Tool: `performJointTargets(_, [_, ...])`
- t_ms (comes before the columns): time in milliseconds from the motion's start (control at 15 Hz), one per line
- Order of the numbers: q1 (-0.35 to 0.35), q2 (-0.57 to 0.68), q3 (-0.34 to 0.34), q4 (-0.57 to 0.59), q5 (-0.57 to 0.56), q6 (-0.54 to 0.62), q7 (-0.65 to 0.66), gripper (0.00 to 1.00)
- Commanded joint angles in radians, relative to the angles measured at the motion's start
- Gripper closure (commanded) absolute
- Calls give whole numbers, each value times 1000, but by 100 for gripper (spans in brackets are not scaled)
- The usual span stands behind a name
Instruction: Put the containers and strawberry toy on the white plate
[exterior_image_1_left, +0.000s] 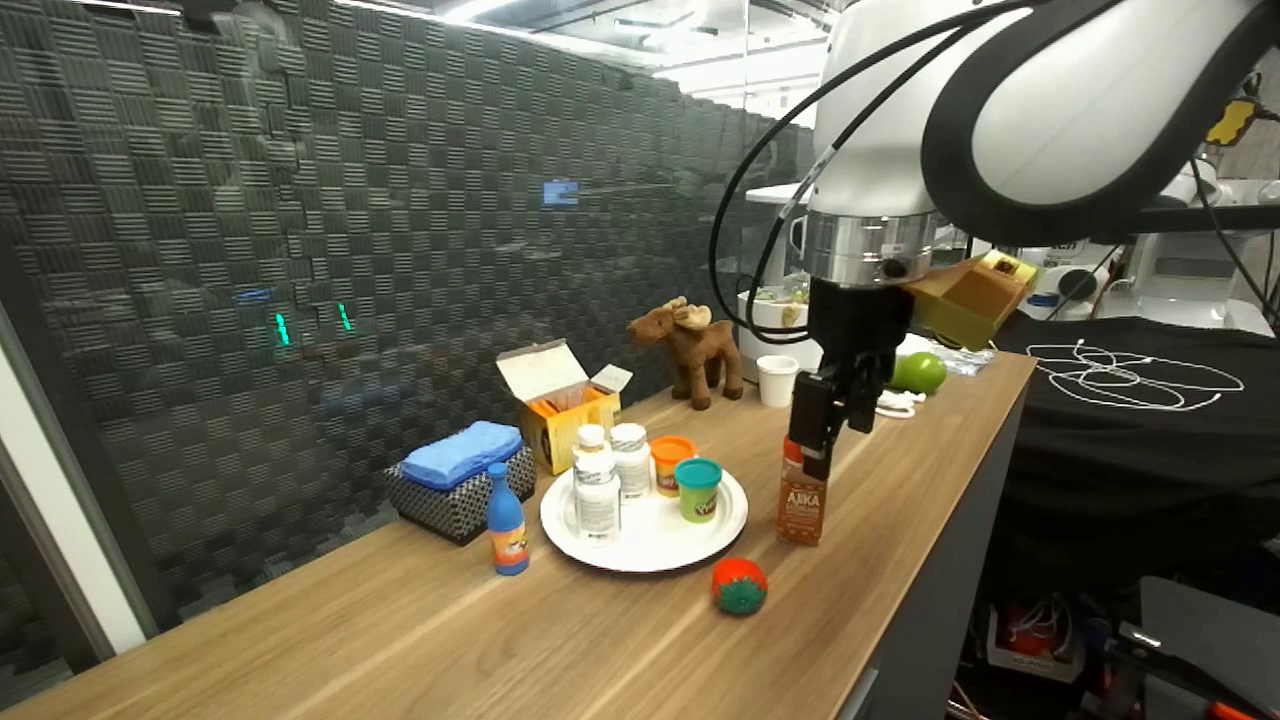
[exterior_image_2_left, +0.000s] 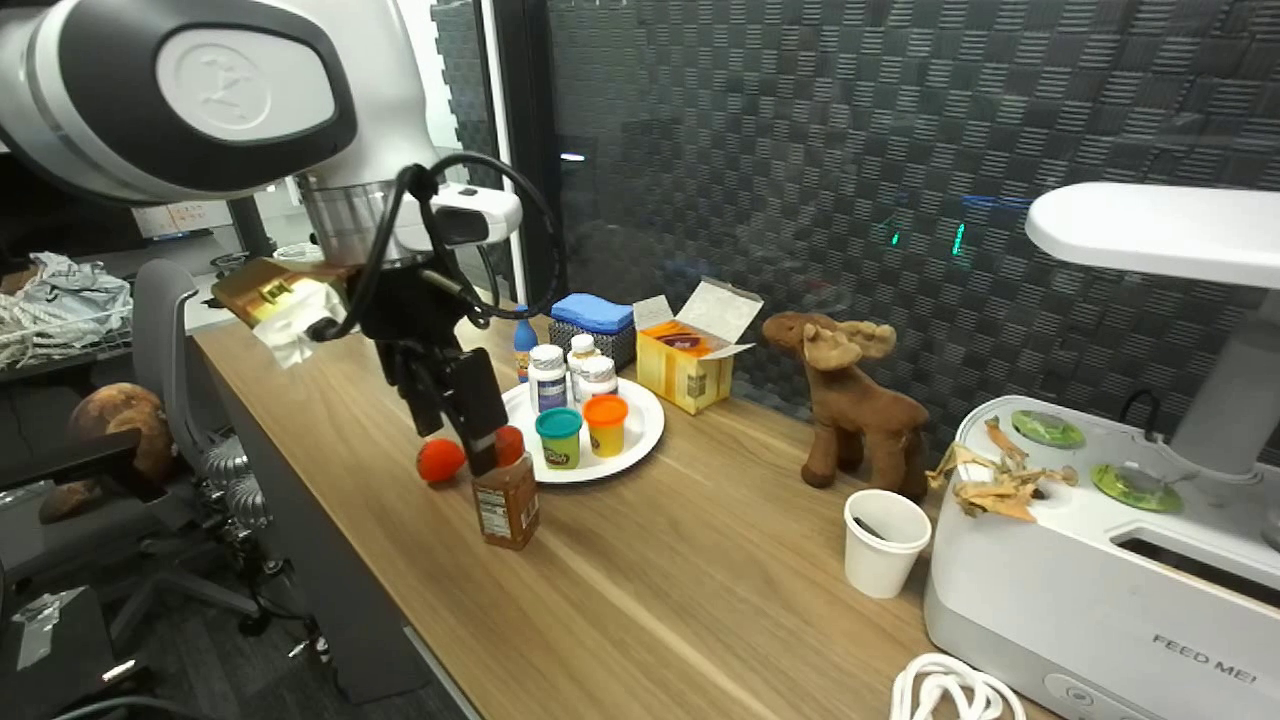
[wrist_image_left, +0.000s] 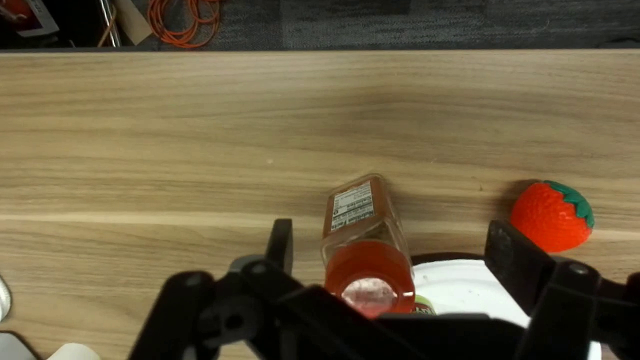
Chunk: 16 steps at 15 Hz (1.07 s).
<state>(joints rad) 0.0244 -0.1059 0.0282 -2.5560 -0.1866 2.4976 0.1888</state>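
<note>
The spice jar (exterior_image_1_left: 802, 512) with its red cap stands upright on the wooden counter, just off the rim of the white plate (exterior_image_1_left: 655, 538). In the wrist view my gripper (wrist_image_left: 390, 241) is open around this jar (wrist_image_left: 356, 212), which lies nearer the left finger (wrist_image_left: 283, 242); gaps show on both sides. On the plate are three white-capped bottles (exterior_image_1_left: 598, 508), an orange-lidded tub (exterior_image_1_left: 669, 478) and a teal-lidded tub (exterior_image_1_left: 698, 492). The strawberry toy (exterior_image_1_left: 740, 586), red with a green leafy top, rests on the counter beside the plate. In an exterior view the gripper hides part of the red cap (exterior_image_2_left: 509, 444).
A blue bottle (exterior_image_1_left: 507, 525) stands by the plate, near a patterned box with a blue cloth (exterior_image_1_left: 463, 455). Behind are a yellow carton (exterior_image_2_left: 690, 365) and a plush moose (exterior_image_2_left: 858, 400). A paper cup (exterior_image_2_left: 884, 545) and white planter (exterior_image_2_left: 1100, 570) stand further along.
</note>
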Motion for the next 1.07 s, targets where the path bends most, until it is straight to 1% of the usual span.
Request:
performJointTargets(0, [-11,20,-1,18,18,62,-8,0])
performJointTargets(467, [-30,94,-20,40,28,162,2,0])
performJointTargets(533, [-31,102,-22,43,31,165,2,5])
performJointTargets(600, [-31,104,-23,45,31,165,5,27])
performJointTargets(733, [-32,108,-26,48,16,170,19,30])
performJointTargets(1000, [-30,87,-26,41,-3,161,52,63])
